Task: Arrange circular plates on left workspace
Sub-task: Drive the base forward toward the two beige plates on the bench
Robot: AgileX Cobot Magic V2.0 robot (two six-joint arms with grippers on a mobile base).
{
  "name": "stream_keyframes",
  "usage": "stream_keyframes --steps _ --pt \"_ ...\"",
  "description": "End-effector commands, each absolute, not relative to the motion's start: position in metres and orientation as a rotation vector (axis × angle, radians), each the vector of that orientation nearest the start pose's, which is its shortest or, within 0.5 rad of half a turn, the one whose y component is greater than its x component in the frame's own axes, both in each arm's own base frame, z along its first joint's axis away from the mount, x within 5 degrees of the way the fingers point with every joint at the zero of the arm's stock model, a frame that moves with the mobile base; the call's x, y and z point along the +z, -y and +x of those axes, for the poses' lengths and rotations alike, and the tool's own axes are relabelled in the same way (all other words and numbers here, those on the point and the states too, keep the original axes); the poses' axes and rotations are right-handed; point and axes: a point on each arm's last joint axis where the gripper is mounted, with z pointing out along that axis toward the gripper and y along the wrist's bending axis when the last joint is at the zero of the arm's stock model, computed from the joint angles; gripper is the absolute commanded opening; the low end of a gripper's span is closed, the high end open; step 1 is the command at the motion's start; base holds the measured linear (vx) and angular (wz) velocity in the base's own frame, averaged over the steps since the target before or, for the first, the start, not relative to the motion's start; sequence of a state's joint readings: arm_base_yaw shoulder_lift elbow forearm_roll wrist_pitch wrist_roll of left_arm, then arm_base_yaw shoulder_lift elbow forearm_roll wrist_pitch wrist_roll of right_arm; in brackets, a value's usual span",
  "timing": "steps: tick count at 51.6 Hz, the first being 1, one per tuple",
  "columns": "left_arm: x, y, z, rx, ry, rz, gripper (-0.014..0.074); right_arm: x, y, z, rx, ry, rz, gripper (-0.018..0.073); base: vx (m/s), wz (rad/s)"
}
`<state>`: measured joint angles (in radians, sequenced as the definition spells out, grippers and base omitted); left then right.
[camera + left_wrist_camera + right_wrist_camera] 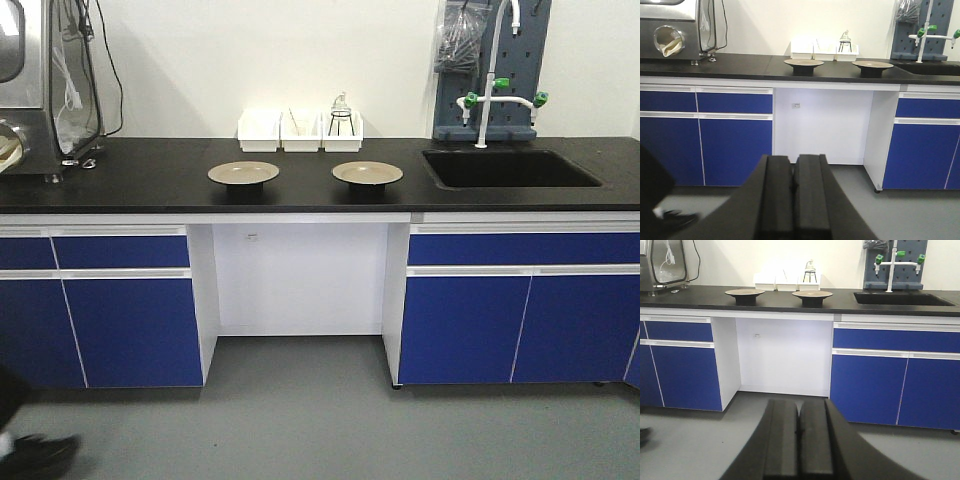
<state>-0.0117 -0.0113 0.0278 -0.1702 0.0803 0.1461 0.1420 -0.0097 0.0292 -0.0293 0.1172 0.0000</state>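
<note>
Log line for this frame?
left gripper: shut, empty | right gripper: shut, empty | left round tan plate: on matte black countertop | right round tan plate: alongside, apart

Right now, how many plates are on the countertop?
2. One plate sits left of centre on the countertop; the other plate lies to its right, nearer the sink. Nothing seems hidden.

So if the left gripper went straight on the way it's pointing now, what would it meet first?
Probably the white back panel under the countertop. The left gripper, shut, aims below the counter edge, under both plates. Nothing shows in between, though depth is unclear.
</note>
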Motion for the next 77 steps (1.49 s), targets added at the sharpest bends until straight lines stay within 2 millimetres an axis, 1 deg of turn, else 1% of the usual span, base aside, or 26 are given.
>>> stream_keyframes --steps 1,44,60,77 --pt "0.1983 0.001 0.0569 -0.038 -1.514 -0.01 0.0 0.1941 -0.0077 0.0563 0.07 -1.54 -0.144 -0.0005 0.0 0.0" --pt "0.1983 0.001 0.0569 -0.038 -1.514 -0.01 0.0 0.1941 -0.0077 0.0563 0.07 -1.54 -0.144 -0.0005 0.03 0.04" --pt "0.1983 0.001 0.0569 -0.038 -1.514 -0.01 0.0 0.1939 -0.0077 0.0563 0.07 -1.542 -0.144 -0.0005 0.23 -0.03" --pt "0.1983 0.001 0.0569 -0.038 -1.514 -0.01 0.0 0.1939 -0.0077 0.0563 0.07 -1.542 -0.144 -0.0005 0.39 0.04"
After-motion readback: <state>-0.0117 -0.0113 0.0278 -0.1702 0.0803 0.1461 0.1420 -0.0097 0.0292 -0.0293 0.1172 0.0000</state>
